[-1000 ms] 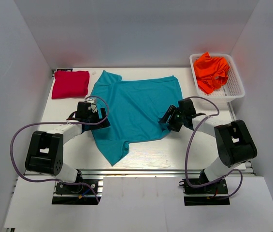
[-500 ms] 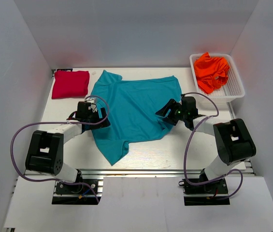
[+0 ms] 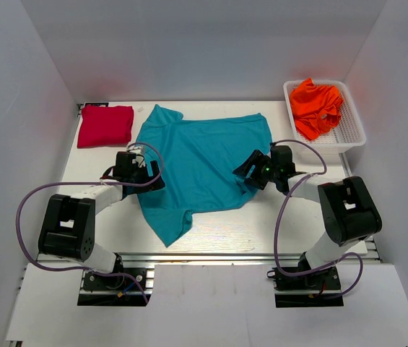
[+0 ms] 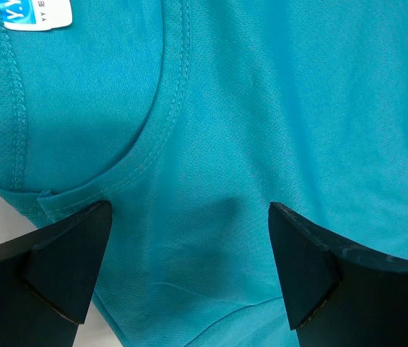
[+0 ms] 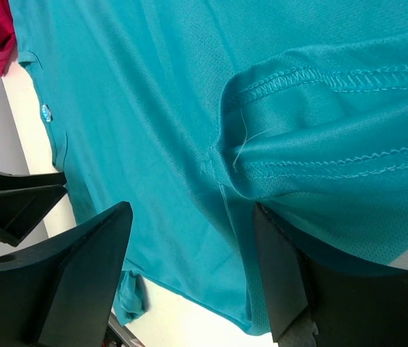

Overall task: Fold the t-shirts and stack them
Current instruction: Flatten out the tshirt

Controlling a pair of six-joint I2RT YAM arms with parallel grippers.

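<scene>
On teal t-shirt (image 4: 283, 108), white label (image 4: 37, 11)

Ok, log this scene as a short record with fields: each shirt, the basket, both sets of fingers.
teal t-shirt: spread out unfolded mid-table, collar toward the left arm
red t-shirt: folded, far left corner of the table
orange t-shirt: crumpled inside the basket
basket: white, far right
left fingers: open, one on either side of the teal collar
right fingers: open, at the bunched hem on the shirt's right edge
folding status: teal shirt not yet folded
</scene>
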